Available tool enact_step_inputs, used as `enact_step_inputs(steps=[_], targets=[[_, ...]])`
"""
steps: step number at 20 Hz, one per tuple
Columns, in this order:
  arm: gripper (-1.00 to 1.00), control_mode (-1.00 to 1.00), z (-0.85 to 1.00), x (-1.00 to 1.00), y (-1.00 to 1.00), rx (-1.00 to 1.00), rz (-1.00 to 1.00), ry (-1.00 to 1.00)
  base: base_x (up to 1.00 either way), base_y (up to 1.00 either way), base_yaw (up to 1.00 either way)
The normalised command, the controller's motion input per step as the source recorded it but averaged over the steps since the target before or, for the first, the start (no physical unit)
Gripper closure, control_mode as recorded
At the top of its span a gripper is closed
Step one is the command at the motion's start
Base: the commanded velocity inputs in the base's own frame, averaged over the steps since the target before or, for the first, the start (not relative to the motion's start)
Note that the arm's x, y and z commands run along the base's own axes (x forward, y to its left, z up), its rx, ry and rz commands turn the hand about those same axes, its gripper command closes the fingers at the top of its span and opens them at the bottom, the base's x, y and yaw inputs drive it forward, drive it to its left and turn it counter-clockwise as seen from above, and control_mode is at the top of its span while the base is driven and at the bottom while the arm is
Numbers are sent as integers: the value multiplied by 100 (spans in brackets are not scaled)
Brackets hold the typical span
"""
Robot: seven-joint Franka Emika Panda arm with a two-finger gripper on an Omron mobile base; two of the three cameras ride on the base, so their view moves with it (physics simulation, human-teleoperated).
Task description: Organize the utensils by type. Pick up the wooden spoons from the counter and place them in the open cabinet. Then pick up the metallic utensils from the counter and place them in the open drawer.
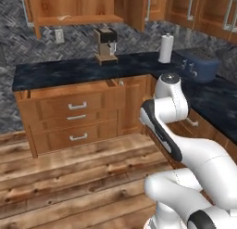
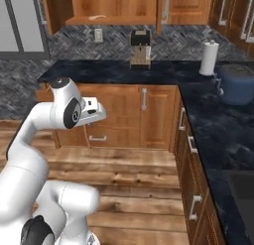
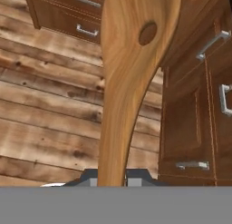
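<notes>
On the black marble-look countertop (image 1: pixel 69 70) a brown coffee machine (image 1: pixel 106 45) stands against the wall, below the open orange-brown wooden cabinet (image 1: pixel 74 8). A white paper-towel roll (image 1: pixel 165 48) stands to its right, a blue-grey toaster (image 1: pixel 200 63) beyond that.

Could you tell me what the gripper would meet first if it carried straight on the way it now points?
Probably the wooden floor: the gripper, shut on a wooden spoon, points down at the planks in front of the lower cabinets, though depth is unclear.
</notes>
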Motion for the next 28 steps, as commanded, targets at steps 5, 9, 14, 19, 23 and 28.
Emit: enact_step_inputs(steps=[5,9,14,19,23,28], targets=[[100,100,0,0,0,0,0,0,75,25,0],[100,100,0,0,0,0,0,0,64,29,0],[100,100,0,0,0,0,0,0,65,26,0],[100,100,0,0,0,0,0,0,54,20,0],[100,100,0,0,0,0,0,0,49,16,0],[100,100,0,0,0,0,0,0,57,20,0]])
